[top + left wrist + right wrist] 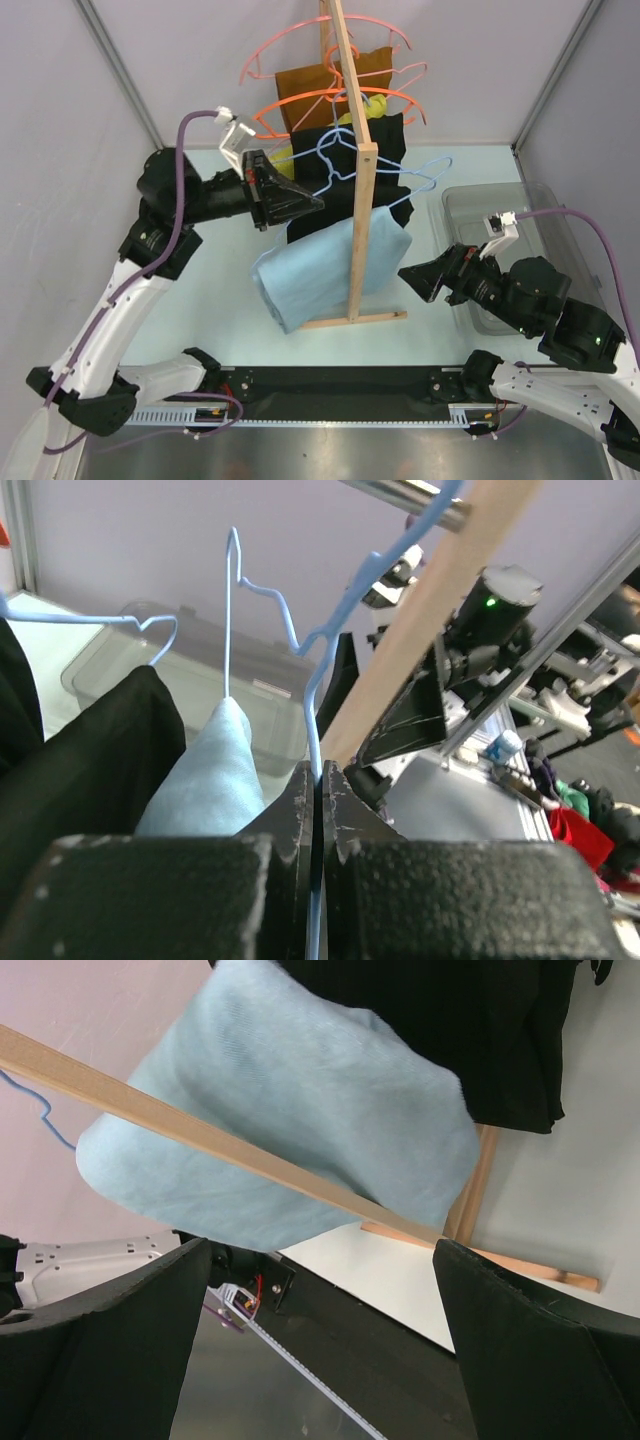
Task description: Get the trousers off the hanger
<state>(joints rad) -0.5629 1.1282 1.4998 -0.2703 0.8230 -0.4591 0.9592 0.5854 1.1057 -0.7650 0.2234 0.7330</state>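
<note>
The sky-blue trousers (318,268) hang folded from the light-blue wire hanger (322,157) beside the wooden rack. My left gripper (312,204) is shut on the hanger's wire just above the trousers; in the left wrist view the wire (317,762) runs between the closed jaws of this gripper (320,780), with the trousers (212,775) to its left. My right gripper (407,276) is open and empty, to the right of the trousers' lower edge and apart from them. In the right wrist view the trousers (290,1110) hang above this open gripper (320,1345).
The wooden rack (357,190) stands mid-table, its post crossing the right wrist view (220,1142). Black garments (385,140), a brown one (305,85) and orange and pink hangers (300,105) hang behind. A clear plastic bin (480,200) sits at the right.
</note>
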